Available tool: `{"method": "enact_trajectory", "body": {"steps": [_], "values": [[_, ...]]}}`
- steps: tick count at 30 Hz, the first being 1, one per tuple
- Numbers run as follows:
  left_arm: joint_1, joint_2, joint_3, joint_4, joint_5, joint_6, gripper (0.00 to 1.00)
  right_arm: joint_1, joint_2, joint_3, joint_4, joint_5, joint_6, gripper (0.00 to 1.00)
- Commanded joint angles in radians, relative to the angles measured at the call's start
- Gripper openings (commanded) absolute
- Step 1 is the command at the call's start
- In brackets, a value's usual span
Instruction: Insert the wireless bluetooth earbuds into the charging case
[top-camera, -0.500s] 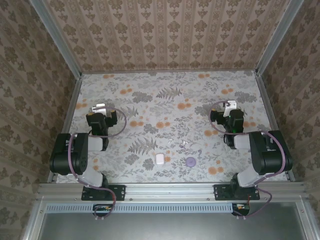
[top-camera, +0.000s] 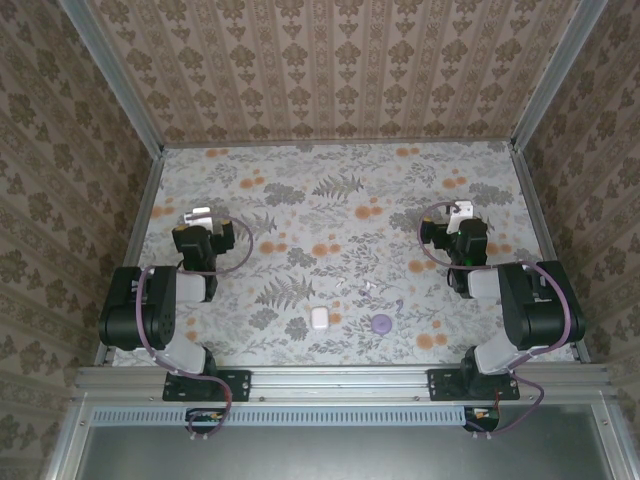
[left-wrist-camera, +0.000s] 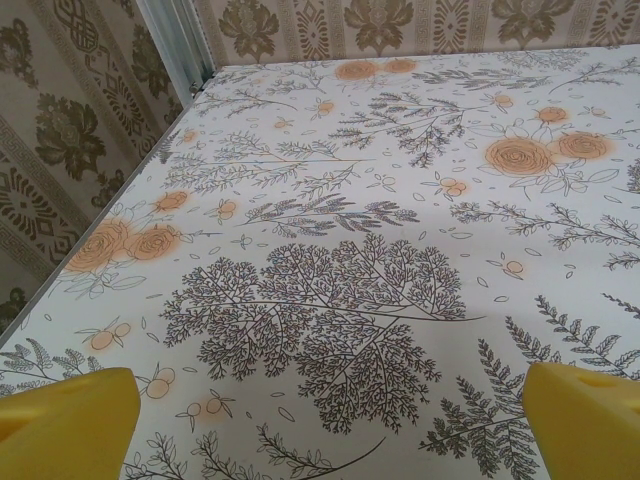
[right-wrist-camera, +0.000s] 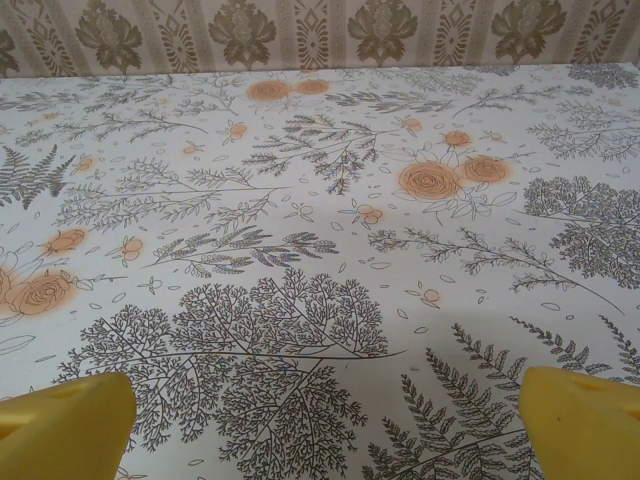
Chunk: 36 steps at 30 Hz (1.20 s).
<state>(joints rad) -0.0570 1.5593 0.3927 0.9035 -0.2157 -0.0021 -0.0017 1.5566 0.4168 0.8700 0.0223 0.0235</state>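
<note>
The charging case (top-camera: 318, 318) is a small glossy white pebble lying on the floral table near the front edge, between the two arms. Two tiny white specks a little beyond it look like the earbuds (top-camera: 366, 287); they are too small to make out in detail. My left gripper (top-camera: 200, 215) rests at the left side, far from the case. In the left wrist view its yellow fingertips (left-wrist-camera: 65, 425) stand wide apart over bare cloth. My right gripper (top-camera: 460, 210) rests at the right side, its yellow fingertips (right-wrist-camera: 60, 428) also wide apart with nothing between them.
A flat round purple disc (top-camera: 381, 323) lies just right of the case. Patterned walls with metal corner posts (left-wrist-camera: 180, 45) close in the table on three sides. An aluminium rail (top-camera: 340, 380) carrying both arm bases runs along the near edge.
</note>
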Motion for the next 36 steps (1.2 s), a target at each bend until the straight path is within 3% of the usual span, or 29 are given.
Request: {"method": "enact_trajectory", "body": {"steps": [1,36], "values": [[0.007,-0.024,-0.006,-0.018,0.013,0.022,1.00,0.006,-0.024,-0.010,-0.011,-0.004,0.007,1.00],[0.007,-0.025,-0.006,-0.020,0.014,0.021,1.00,0.005,-0.034,-0.004,-0.029,-0.025,0.001,1.00]]}}
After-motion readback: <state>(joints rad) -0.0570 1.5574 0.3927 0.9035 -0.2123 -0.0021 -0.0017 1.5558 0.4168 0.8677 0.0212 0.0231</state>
